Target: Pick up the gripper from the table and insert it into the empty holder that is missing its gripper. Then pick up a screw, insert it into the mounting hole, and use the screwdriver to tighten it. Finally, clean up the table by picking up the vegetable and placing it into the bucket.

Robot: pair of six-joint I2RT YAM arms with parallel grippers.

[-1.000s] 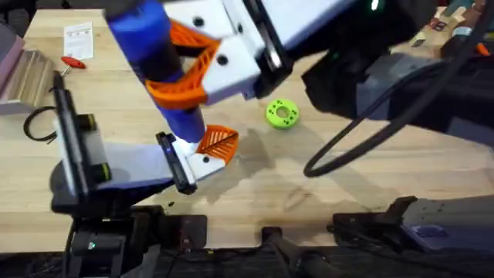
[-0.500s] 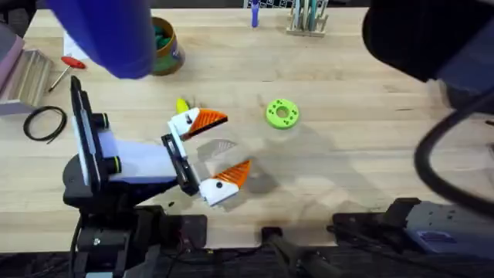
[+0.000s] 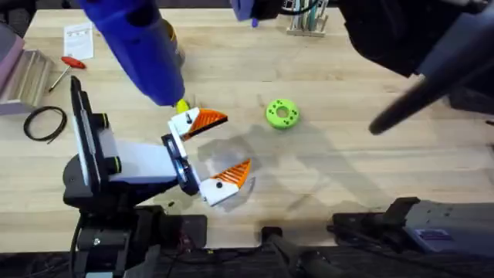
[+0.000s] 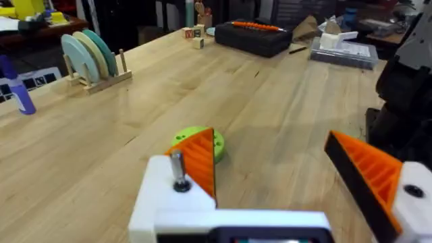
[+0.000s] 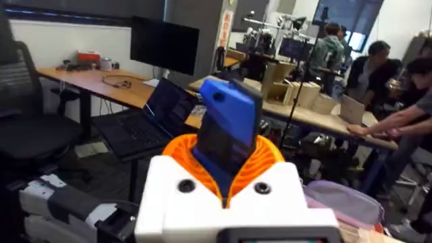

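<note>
The screwdriver (image 3: pixel 139 46) had swung back in over the table's far left since half a second before, its tip now dropping toward the left gripper (image 3: pixel 210 150) — a second earlier it stood pressed down at the far finger. The right gripper (image 5: pixel 226 179) was clamped shut around the blue body (the wrist view showed orange pads hugging it). The left gripper lay wide apart and empty, both orange fingers in place, but the screw still stood well out, so the tightening was not done. The vegetable (image 3: pixel 182 106) sat just beside the far finger, half hidden under the driver; the bucket (image 3: pixel 171 38) was behind it, mostly covered.
</note>
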